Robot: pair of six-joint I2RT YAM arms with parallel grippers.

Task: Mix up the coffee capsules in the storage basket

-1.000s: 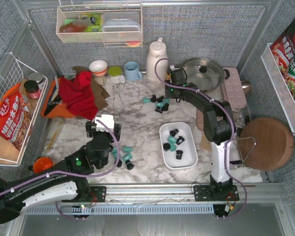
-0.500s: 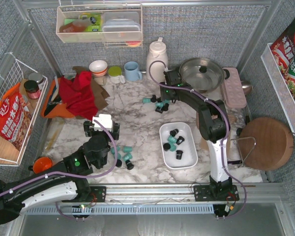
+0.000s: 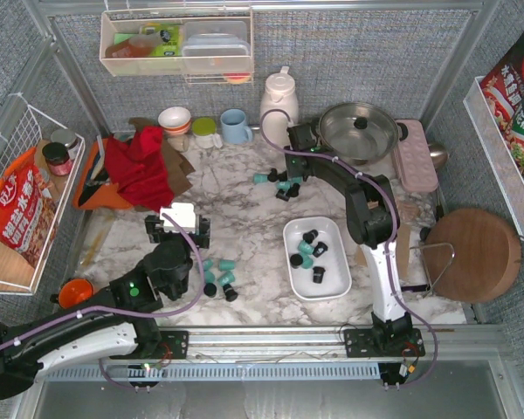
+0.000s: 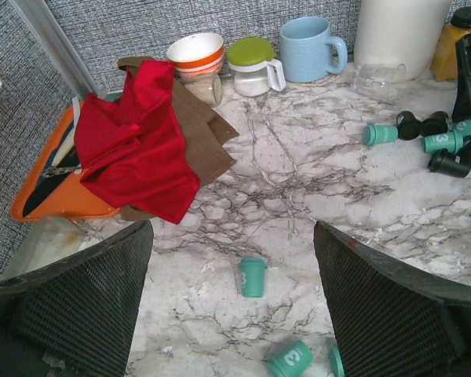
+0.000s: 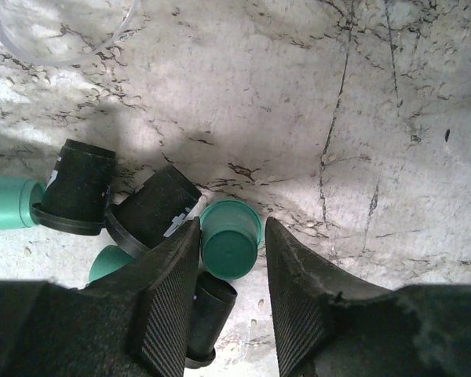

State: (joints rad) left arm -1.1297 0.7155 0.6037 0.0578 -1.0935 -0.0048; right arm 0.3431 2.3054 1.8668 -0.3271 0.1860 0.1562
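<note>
Left gripper (image 4: 231, 228): jaws wide, holding nothing, hovering. Near capsules (image 3: 220, 278) sit just right of it and slightly back toward the bases. Basket (image 3: 286, 249) is further right, with a few teal and black capsules inside. Right gripper (image 5: 231, 223) is at the far cluster (image 3: 281, 182), one finger each side of a teal capsule (image 5: 229, 247), pads about touching; can't tell if it's clamped. That capsule shows end-on, axis roughly along the approach, so the jaws close across its round body. Black capsules (image 5: 153, 206) crowd the left finger. From the right gripper the basket lies back toward its base, slightly right. Right arm is nearer for this one.
</note>
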